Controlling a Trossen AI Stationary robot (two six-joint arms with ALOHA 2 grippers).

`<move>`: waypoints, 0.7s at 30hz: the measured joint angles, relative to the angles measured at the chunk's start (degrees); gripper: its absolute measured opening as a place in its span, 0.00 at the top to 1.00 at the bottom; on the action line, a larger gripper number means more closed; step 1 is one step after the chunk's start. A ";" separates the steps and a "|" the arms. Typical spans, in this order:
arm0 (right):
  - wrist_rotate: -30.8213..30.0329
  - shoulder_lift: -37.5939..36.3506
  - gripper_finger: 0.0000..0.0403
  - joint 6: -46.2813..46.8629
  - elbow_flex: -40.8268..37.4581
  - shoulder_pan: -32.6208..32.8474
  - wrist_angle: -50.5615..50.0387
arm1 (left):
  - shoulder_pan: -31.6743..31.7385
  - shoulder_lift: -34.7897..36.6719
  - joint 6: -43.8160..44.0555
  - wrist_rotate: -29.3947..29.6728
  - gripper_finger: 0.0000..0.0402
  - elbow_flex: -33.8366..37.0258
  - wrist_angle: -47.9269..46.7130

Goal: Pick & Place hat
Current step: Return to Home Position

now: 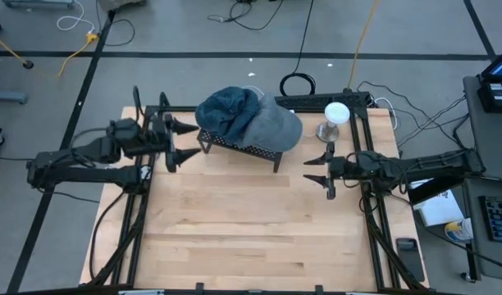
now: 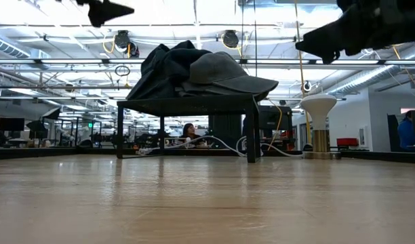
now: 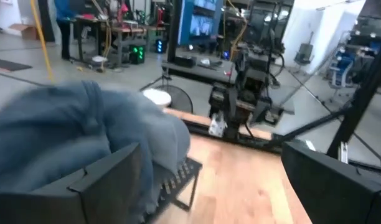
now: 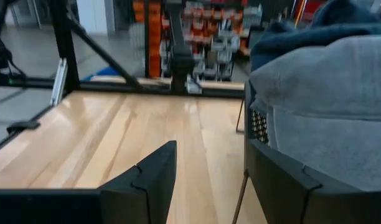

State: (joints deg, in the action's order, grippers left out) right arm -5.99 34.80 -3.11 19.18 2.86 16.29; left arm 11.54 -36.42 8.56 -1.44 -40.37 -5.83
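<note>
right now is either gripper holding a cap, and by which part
Nothing is held. The left gripper and the right gripper are both open and empty, one on each side of the shelf; the stacked caps lie on it.

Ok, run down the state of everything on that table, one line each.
Blue caps: piled together on the shelf, none held.
Top cap: brim hanging past the shelf's edge.
Black mesh shelf: upright on its legs, loaded.
White stand: upright, nothing on it.
Left gripper: open, empty, beside the shelf.
Right gripper: open, empty, apart from the shelf.
</note>
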 joint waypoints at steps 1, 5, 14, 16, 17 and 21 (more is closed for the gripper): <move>0.01 -0.47 0.54 -0.42 -1.36 -0.01 1.99 | -0.23 0.49 0.04 -0.03 0.03 1.90 1.20; 0.01 -1.58 0.54 -0.71 -6.13 -0.01 7.24 | -0.87 1.81 -0.26 0.14 0.03 8.79 6.82; 0.01 -2.23 0.54 1.17 -11.60 -0.01 9.42 | -1.54 2.89 -2.86 0.08 0.03 22.42 23.68; 0.02 -2.28 0.54 1.83 -12.26 -0.01 9.38 | -1.54 2.88 -2.93 0.09 0.03 25.18 27.02; 0.03 -2.34 0.54 1.97 -12.66 -0.01 9.33 | -1.52 2.86 -2.91 0.08 0.03 26.62 28.71; 0.03 -2.91 0.54 2.92 -14.41 -0.01 9.21 | -1.52 2.89 -1.86 0.07 0.03 32.58 36.23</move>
State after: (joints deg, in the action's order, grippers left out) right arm -5.96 31.89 -0.18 4.78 2.85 25.50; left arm 10.02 -33.53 6.70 -1.37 -7.80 30.40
